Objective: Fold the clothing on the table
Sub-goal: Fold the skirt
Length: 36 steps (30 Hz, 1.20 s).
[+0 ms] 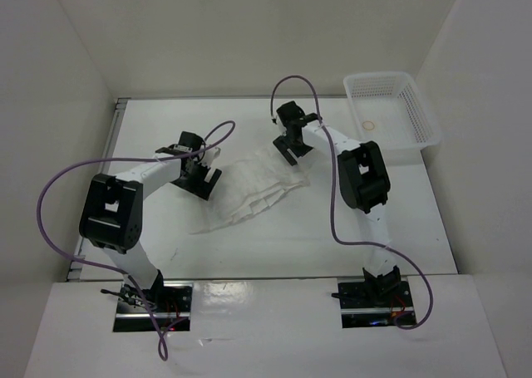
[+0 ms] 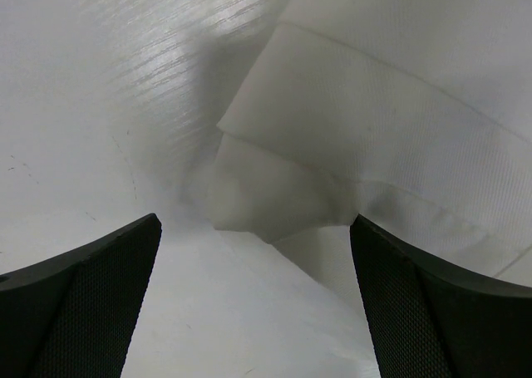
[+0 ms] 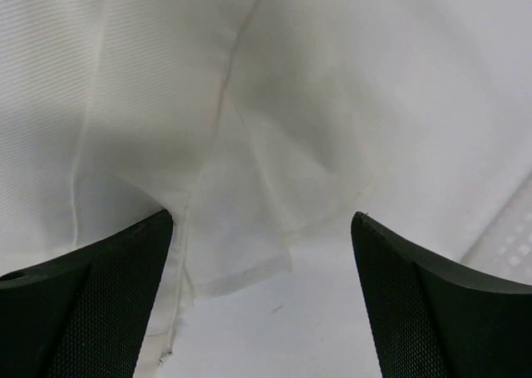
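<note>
While its jaws stand wide apart and grip nothing, the left pincer [image 1: 202, 179] hangs just over the left edge of the clothing [image 1: 253, 187]. In its wrist view, dark, finely dimpled fingers [image 2: 91, 303] frame a folded corner of cloth. The right pincer [image 1: 291, 144] is just as wide open and empty. It hangs over the garment's far right end, with its textured fingers [image 3: 91, 303] on either side of a thin, half-transparent hem.

The clothing lies crumpled near the middle of the desk [image 1: 274, 249]. It is thin white fabric with pleats and a finely ribbed band, and it stretches diagonally from far right to near left. How many layers overlap cannot be told.

The desk is matte white with faint scratches. At its far right corner sits a white plastic mesh basket [image 1: 391, 112]. A small pale ring [image 1: 370, 125] lies inside, too small to identify. Purple cables [image 1: 332, 195] loop along both white arms.
</note>
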Each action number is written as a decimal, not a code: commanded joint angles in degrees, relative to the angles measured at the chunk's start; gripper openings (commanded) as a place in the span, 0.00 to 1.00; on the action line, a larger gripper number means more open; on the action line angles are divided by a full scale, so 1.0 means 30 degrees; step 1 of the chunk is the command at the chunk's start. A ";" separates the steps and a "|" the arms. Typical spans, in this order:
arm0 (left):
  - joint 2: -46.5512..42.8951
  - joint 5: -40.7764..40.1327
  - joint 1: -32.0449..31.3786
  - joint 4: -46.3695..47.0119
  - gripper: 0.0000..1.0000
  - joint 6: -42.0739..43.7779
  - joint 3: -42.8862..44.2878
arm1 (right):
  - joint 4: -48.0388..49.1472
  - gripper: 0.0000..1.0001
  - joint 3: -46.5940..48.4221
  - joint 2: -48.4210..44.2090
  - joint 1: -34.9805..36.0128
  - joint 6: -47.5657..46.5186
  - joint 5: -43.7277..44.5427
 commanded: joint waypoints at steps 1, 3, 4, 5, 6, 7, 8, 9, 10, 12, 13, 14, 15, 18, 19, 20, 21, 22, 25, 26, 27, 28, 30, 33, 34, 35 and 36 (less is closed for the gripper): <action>0.0294 -0.0366 -0.0048 -0.0325 1.00 -0.0409 0.0523 | 0.2274 0.92 0.2059 0.1219 -0.0171 -0.0326 0.1701; 0.0294 -0.0598 -0.0048 -0.0528 1.00 -0.0585 0.0523 | 0.2276 0.92 0.2912 0.1808 -0.0171 -0.0326 0.1703; 0.0294 -0.0600 -0.0048 -0.0530 1.00 -0.0585 0.0523 | 0.2102 0.92 0.3699 0.2217 -0.0171 -0.0326 0.1703; 0.0091 -0.0890 -0.0048 -0.0733 1.00 -0.0585 0.0523 | 0.1897 0.92 0.4113 0.2221 -0.0171 -0.0326 0.1703; 0.0089 -0.0893 -0.0048 -0.0735 1.00 -0.0585 0.0523 | 0.1663 0.92 0.4495 0.2424 -0.0171 -0.0326 0.1703; -0.0114 -0.1386 -0.0048 -0.0967 1.00 -0.0410 0.0697 | 0.1487 0.92 0.4991 0.2223 -0.0345 -0.0326 0.1529; -0.0348 -0.1565 -0.0048 -0.0969 1.00 -0.0409 0.0699 | 0.1166 0.92 0.4996 0.1960 -0.0347 -0.0326 0.1093; -0.0350 -0.1567 -0.0048 -0.1172 1.00 -0.0235 0.0931 | 0.0931 0.92 0.5199 0.1609 -0.0347 -0.0326 0.0682; -0.0844 -0.1567 -0.0048 -0.1465 1.00 0.0028 0.1368 | 0.0725 0.92 0.5201 0.1200 -0.0521 -0.0500 0.0243; -0.1257 -0.0898 0.0387 -0.1816 1.00 0.0611 0.1955 | 0.0169 0.92 0.4852 -0.0381 -0.0523 -0.0502 -0.1390; -0.1665 0.0702 0.0681 -0.2283 1.00 0.0849 0.2336 | -0.0065 0.93 0.4444 -0.0938 -0.0755 -0.0676 -0.2011; -0.1872 0.1617 0.0945 -0.2462 1.00 0.1025 0.3006 | -0.0242 0.93 0.4121 -0.2103 -0.0931 -0.0852 -0.2510; -0.2077 0.2583 0.1470 -0.2754 1.00 0.1491 0.3303 | -0.0244 0.93 0.3305 -0.2695 -0.0933 -0.0854 -0.3240; -0.1557 0.6626 0.2408 -0.3165 1.00 0.2253 0.3716 | -0.0244 0.94 0.1398 -0.4659 -0.1341 -0.1525 -0.4240; -0.1175 0.8521 0.2615 -0.3167 1.00 0.2460 0.3890 | 0.0017 0.94 0.0900 -0.5041 -0.1575 -0.1527 -0.4244; -0.0736 0.9497 0.2879 -0.3573 1.00 0.2665 0.3892 | 0.0020 0.94 0.0025 -0.5683 -0.1577 -0.1701 -0.4476; 0.0371 1.0435 0.3345 -0.3809 1.00 0.3218 0.4124 | 0.0020 0.94 -0.0303 -0.5921 -0.1838 -0.1703 -0.4652; 0.0933 1.2243 0.3582 -0.4072 1.00 0.3543 0.4127 | 0.0020 0.94 -0.0538 -0.6098 -0.2102 -0.1703 -0.4654; 0.3160 1.4421 0.4226 -0.5098 1.00 0.5066 0.4742 | -0.0449 0.94 -0.1679 -0.6801 -0.2484 -0.1703 -0.5091; 0.3919 1.4632 0.4229 -0.5274 1.00 0.5331 0.4916 | -0.0652 0.94 -0.1915 -0.7151 -0.2486 -0.1703 -0.5094; 0.4217 1.4634 0.4229 -0.5276 1.00 0.5826 0.4918 | -0.0654 0.94 -0.2295 -0.7154 -0.2486 -0.1703 -0.5268; 0.4481 1.4634 0.4403 -0.5276 1.00 0.5831 0.5121 | -0.0654 0.94 -0.2472 -0.7444 -0.2486 -0.1703 -0.5269; 0.5184 1.4634 0.4579 -0.5508 1.00 0.6414 0.5297 | -0.0654 0.94 -0.2824 -0.7711 -0.2661 -0.1703 -0.5269; 0.5917 1.4634 0.4815 -0.5716 1.00 0.6622 0.5823 | -0.0654 0.94 -0.3322 -0.8150 -0.2661 -0.1529 -0.5269; 0.6296 1.4634 0.5047 -0.5919 1.00 0.6855 0.5826 | -0.0828 0.94 -0.3324 -0.8150 -0.2661 -0.1527 -0.5269; 0.6474 1.4634 0.5281 -0.6124 1.00 0.7089 0.6058 | -0.0829 0.94 -0.3498 -0.8324 -0.2835 -0.1527 -0.5269; 0.6476 1.4634 0.5284 -0.6126 1.00 0.7091 0.6234 | -0.0830 0.94 -0.3500 -0.8326 -0.2837 -0.1527 -0.5269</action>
